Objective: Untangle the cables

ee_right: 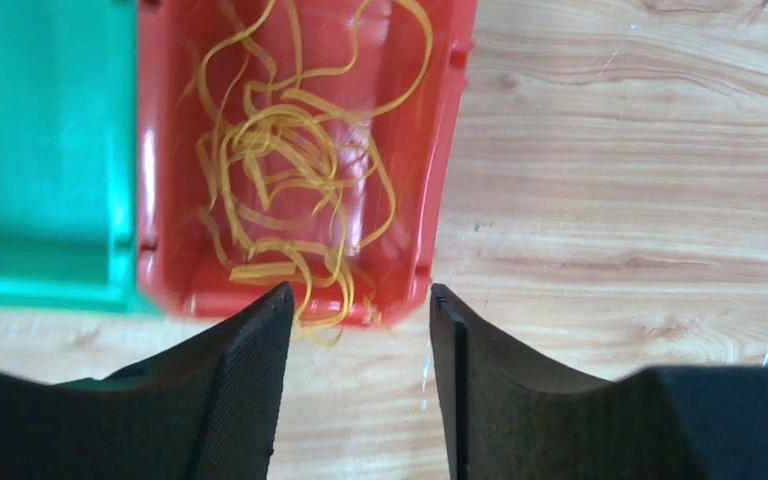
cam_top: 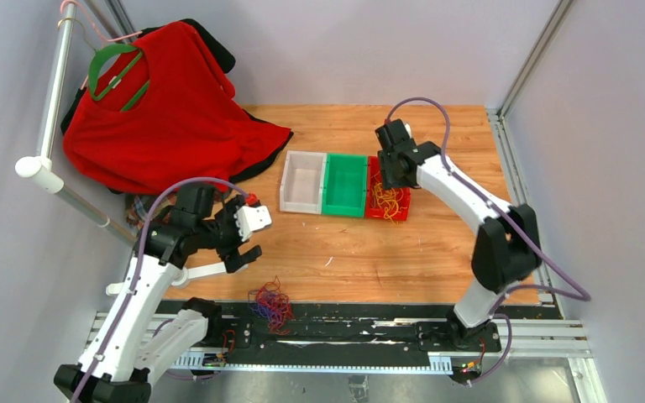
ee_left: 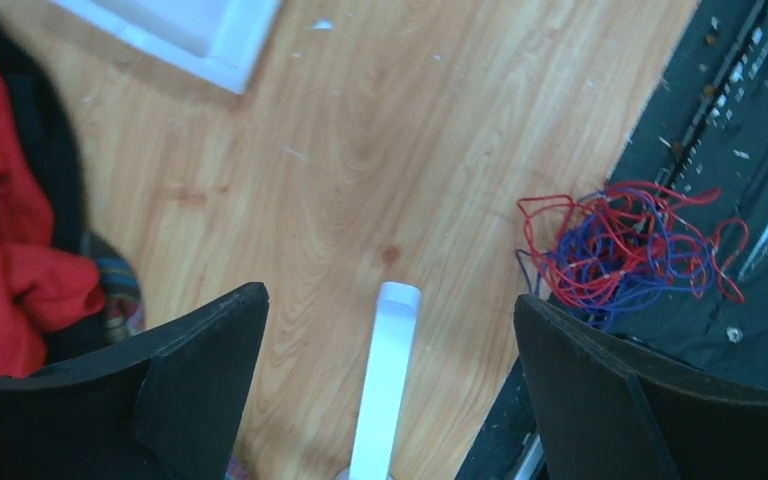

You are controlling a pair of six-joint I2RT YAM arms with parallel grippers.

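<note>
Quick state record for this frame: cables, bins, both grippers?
yellow cables: loose in red bin, one strand over its near rim
red and purple cables: tangled together at near edge of table, partly on black rail
green bin: empty
white bin: looks empty
left gripper: wide open, empty, above table
right gripper: open, empty, above red bin

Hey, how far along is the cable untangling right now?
Done: the yellow cables lie in the red bin, under the open, empty right pincer. In hand: nothing; the left pincer is open too. Left: the red and purple cables, one knot at the near edge of the table.
</note>
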